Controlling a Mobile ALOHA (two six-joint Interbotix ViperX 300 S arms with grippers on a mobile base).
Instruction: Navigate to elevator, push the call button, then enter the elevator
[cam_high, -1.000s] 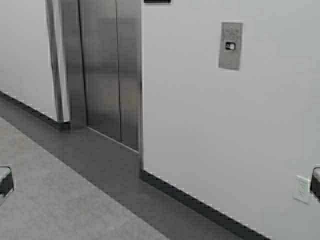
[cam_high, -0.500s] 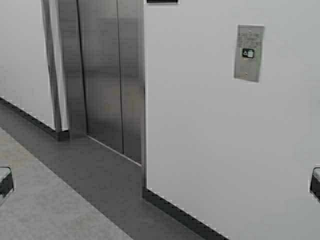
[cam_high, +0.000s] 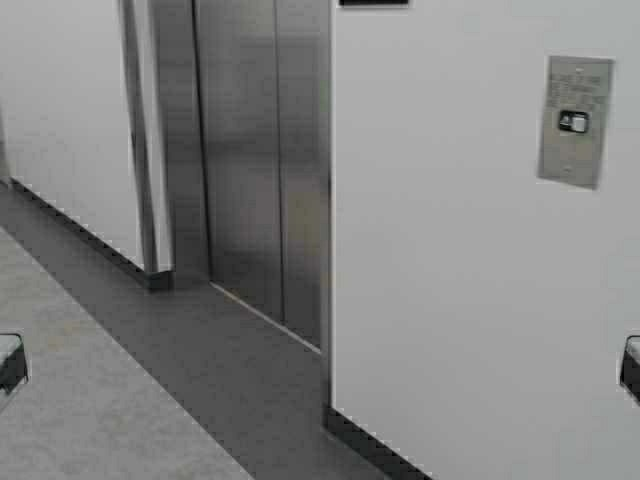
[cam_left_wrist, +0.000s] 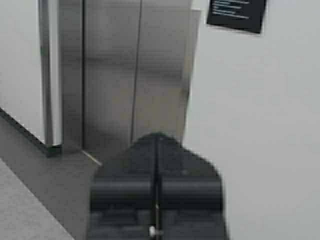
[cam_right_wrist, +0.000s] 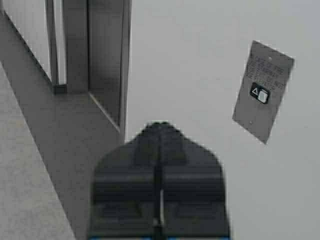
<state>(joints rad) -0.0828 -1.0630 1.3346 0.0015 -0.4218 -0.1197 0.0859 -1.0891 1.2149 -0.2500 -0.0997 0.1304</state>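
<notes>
Outside the high view the left gripper (cam_left_wrist: 156, 150) waits parked, its fingers pressed together with nothing between them; in the upper left to centre of the frame, the elevator's tall brushed stainless-steel sliding doors (cam_high: 262, 160) stand closed in their steel frame; over the last second the whole scene has slid rightward and grown, so the base has driven closer to the white wall (cam_high: 440, 300) rather than anything moving; the small upright grey metal call button plate (cam_high: 574, 121) now sits at the upper right, near the frame's edge; the right gripper (cam_right_wrist: 159, 134), also closed and empty, points toward the wall left of the plate, so the approach is probably nearly done and the push is likely next.
</notes>
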